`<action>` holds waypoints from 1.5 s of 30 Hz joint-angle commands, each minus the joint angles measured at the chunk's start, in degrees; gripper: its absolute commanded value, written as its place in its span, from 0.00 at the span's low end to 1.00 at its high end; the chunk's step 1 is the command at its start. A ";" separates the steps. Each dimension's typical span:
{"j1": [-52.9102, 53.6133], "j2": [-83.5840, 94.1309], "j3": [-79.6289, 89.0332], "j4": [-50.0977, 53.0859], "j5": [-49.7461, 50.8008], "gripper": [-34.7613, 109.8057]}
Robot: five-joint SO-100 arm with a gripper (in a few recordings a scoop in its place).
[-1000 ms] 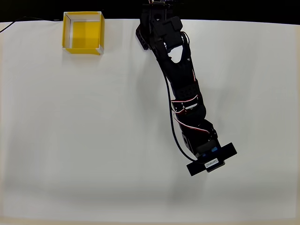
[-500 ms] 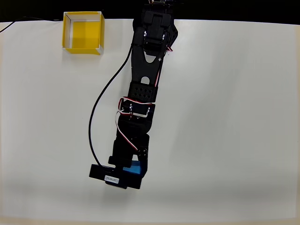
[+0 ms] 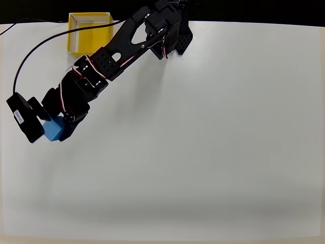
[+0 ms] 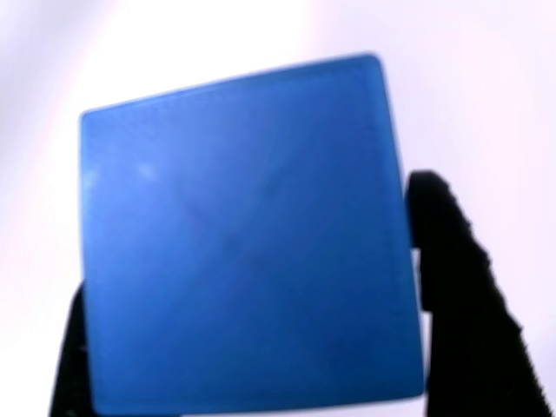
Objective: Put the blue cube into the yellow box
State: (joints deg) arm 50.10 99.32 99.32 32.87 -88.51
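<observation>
The blue cube (image 3: 53,130) is clamped between the gripper's (image 3: 55,130) black fingers (image 4: 452,261) (one pressing each side in the wrist view) and sits at the left of the white table (image 3: 213,132) in the overhead view, well apart from the yellow box (image 3: 90,34) at the far edge. A small white label on the wrist camera (image 3: 24,122) is too small to read

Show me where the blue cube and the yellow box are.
blue cube (image 3: 53,129), overhead view, on its visible top face.
yellow box (image 3: 90,38), overhead view, on its bare yellow floor.
</observation>
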 commanded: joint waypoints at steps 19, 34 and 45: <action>31.90 21.01 -5.89 25.93 2.81 0.31; 43.95 44.56 21.09 27.16 2.20 0.31; 43.68 48.25 35.51 21.18 3.16 0.31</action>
State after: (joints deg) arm 92.64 143.79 134.56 57.13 -85.17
